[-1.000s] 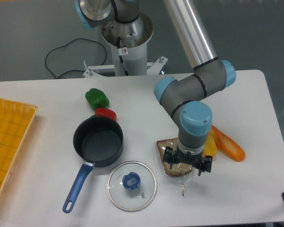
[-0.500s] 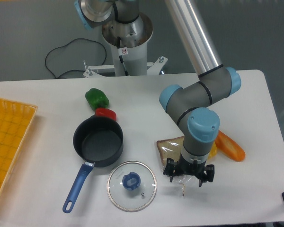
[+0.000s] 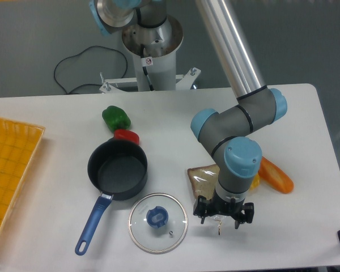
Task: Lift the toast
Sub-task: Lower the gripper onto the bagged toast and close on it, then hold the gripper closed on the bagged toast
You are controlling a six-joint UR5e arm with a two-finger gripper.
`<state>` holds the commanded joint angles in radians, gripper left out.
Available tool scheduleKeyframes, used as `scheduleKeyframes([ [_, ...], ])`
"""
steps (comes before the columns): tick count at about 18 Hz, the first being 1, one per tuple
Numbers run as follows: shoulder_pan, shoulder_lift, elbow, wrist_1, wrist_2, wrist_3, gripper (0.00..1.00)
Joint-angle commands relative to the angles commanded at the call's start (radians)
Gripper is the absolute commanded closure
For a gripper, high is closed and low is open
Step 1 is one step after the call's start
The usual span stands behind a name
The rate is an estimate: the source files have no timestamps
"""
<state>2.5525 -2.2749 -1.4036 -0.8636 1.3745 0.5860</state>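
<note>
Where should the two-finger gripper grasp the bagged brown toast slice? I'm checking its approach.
Probably from straight above, pinching across the bagged brown toast slice at its exposed left part. It lies flat, so a side approach offers little. The gripper hangs over the bag's lower end, near the glass lid.

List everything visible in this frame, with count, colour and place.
toast: 1, brown, in clear bag, partly under the arm
baguette: 1, orange, right of the arm
yellow pepper: 1, mostly hidden by the wrist
green pepper: 1, behind the pot
red pepper: 1, at pot's rear rim
pot: 1, dark, blue handle, centre-left
glass lid: 1, blue knob, front centre
tray: 1, yellow, left edge
cable: 1, black, behind table
table: 1, white
gripper: 1, black, over the bag's tail
</note>
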Motion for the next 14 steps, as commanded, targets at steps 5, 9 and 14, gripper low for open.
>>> scheduleKeyframes([
  [5, 0.0, -0.009, -0.005, 0.0, 0.0, 0.0, 0.0],
  [9, -0.002, -0.014, -0.005, 0.0, 0.0, 0.002, 0.0],
  [14, -0.003, -0.015, -0.005, 0.0, 0.0, 0.006, 0.04],
])
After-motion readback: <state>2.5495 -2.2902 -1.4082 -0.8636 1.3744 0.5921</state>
